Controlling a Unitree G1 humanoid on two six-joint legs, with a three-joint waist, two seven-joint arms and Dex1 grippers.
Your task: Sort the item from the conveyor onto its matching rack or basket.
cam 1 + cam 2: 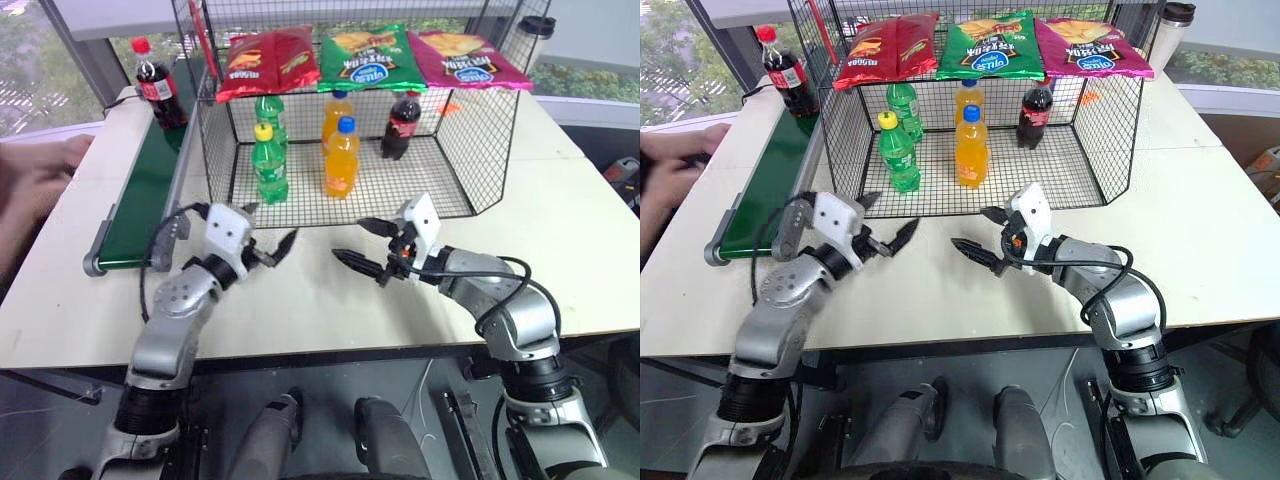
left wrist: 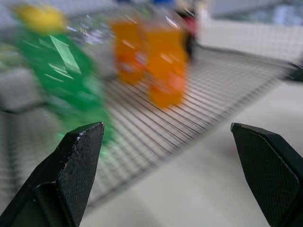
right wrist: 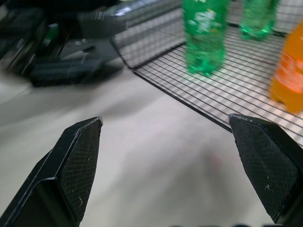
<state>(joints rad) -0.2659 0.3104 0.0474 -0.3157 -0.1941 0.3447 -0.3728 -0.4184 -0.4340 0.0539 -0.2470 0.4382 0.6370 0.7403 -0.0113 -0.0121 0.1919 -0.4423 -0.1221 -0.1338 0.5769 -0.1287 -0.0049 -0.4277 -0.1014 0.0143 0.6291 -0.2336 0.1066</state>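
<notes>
Black fingers of the left gripper [image 1: 268, 236] and of the right gripper [image 1: 361, 243] are spread wide over the pale tabletop [image 1: 300, 300], with nothing held between them. Just beyond both grippers, the large black wire-mesh cage [image 1: 480, 150] is seen, with green, orange and cola bottles standing inside. Far beyond the left gripper and to its left, the small cola bottle with a red cap and label [image 1: 158, 84] is stood upright on the long dark-green conveyor belt [image 1: 145, 190].
</notes>
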